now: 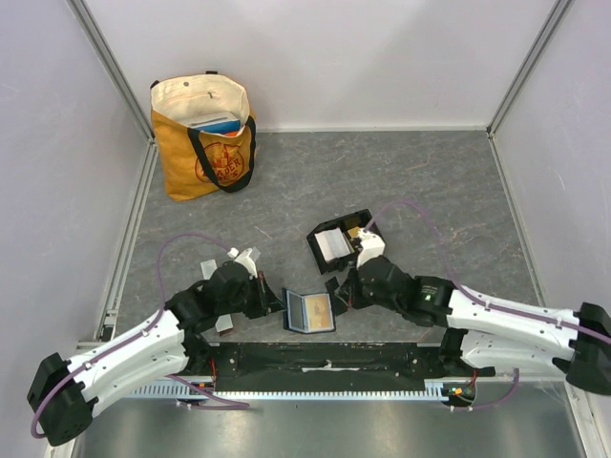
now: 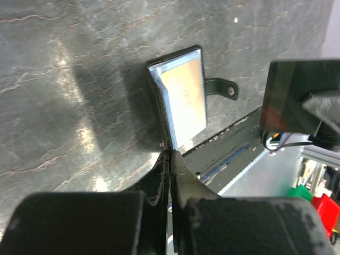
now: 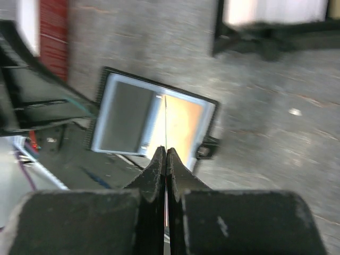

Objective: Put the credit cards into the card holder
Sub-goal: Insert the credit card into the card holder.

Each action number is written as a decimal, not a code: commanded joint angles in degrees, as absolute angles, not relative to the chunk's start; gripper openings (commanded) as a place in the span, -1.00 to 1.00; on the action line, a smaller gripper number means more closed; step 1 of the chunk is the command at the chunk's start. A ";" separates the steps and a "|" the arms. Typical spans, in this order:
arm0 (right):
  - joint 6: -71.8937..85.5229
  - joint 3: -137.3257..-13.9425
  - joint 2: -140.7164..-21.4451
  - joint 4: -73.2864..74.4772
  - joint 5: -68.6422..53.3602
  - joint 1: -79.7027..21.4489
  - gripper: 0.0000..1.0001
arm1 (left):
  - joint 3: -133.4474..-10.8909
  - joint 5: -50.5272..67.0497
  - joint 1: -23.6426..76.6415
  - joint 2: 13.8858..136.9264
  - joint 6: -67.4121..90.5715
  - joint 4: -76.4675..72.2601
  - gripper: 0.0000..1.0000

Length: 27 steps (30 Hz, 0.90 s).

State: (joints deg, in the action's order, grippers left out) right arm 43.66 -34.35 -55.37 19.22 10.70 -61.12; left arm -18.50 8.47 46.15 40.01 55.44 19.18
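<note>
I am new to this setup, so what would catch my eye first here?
The open wallet near the front edge draws the eye: the left end effector looks shut on its edge, while the right end effector, also shut, seems to pinch a thin card edge-on. Behind it sits the open black box, and the orange tote bag stands in the far left corner.

The black box (image 3: 287, 32) is blurred and cropped by the right wrist view's top edge.
</note>
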 commanded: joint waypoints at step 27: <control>58.09 -50.80 -83.05 5.36 46.14 -81.74 -1.00 | -14.94 11.95 46.32 33.49 63.72 11.78 -0.97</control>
